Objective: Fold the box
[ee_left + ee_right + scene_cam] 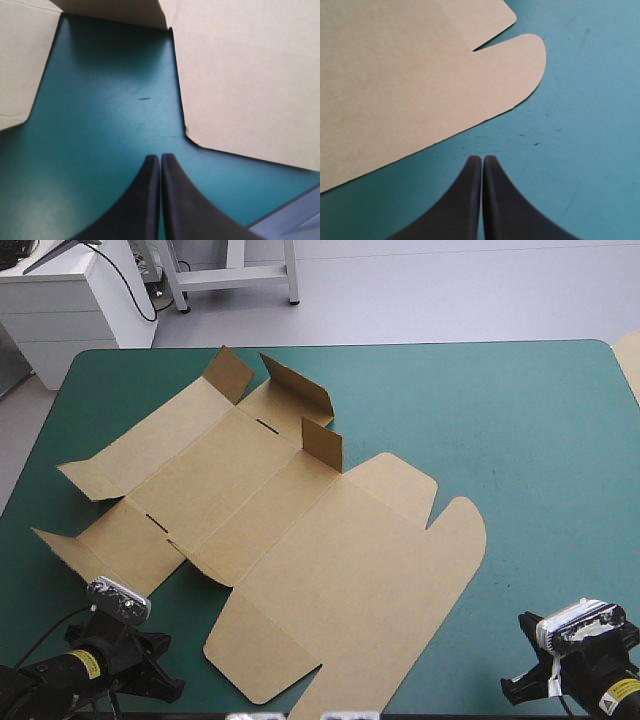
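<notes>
Lying on table: box, flat, flaps raised at 11 o'clock
Left gripper: jaws pressed together
Right gripper: jaws pressed together

Left gripper, right gripper: fingers pressed together.

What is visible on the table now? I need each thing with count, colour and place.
box: one, brown, mostly flat across the table's left and middle, small flaps raised at its far end.
more board: one edge, brown, at the table's right edge.
table cover: one, teal-green, under everything.
left hand: one, black, shut, over bare cover, facing a gap between two box flaps.
right hand: one, black, shut, over bare cover beside the box's rounded flap.
</notes>
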`<state>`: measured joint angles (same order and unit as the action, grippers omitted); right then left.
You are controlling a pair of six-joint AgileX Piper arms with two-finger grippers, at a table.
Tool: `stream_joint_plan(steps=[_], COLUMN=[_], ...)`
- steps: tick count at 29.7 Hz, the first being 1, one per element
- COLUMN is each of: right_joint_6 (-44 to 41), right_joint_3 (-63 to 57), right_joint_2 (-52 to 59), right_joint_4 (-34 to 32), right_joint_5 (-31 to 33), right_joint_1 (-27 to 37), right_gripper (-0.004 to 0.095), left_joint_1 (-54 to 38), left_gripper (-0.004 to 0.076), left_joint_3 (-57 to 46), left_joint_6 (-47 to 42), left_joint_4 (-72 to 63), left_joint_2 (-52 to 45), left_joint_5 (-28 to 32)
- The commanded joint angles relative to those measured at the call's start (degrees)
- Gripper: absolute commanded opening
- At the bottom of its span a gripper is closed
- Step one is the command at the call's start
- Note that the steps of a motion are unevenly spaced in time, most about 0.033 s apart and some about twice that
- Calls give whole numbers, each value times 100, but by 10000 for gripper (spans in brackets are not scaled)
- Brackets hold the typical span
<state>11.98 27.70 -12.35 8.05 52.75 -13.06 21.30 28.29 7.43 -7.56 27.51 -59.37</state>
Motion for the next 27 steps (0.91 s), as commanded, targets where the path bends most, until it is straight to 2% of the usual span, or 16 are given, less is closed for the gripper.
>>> stream_joint_plan(steps=[1,10,16,23,27], right_joint_6=[50,50,504,850,960], right_joint_3=[184,184,315,1110,1610], right_joint_2=[-73,-285,-890,-1939,-2664], right_joint_4=[4,4,4,28,28], right_joint_5=[-349,-337,-389,-1114,-1295], right_joint_1=[2,2,2,2,2], right_gripper=[-2,-2,-2,-2,-3], left_joint_1=[25,25,25,25,25], left_gripper=[-8,-8,-8,-8,-8], left_joint_3=[128,128,128,128,128], left_joint_6=[-34,-34,-34,-34,-34], left_joint_4=[-92,-87,-87,-87,-87], left_joint_2=[17,17,17,17,17], left_joint_5=[145,145,145,145,145])
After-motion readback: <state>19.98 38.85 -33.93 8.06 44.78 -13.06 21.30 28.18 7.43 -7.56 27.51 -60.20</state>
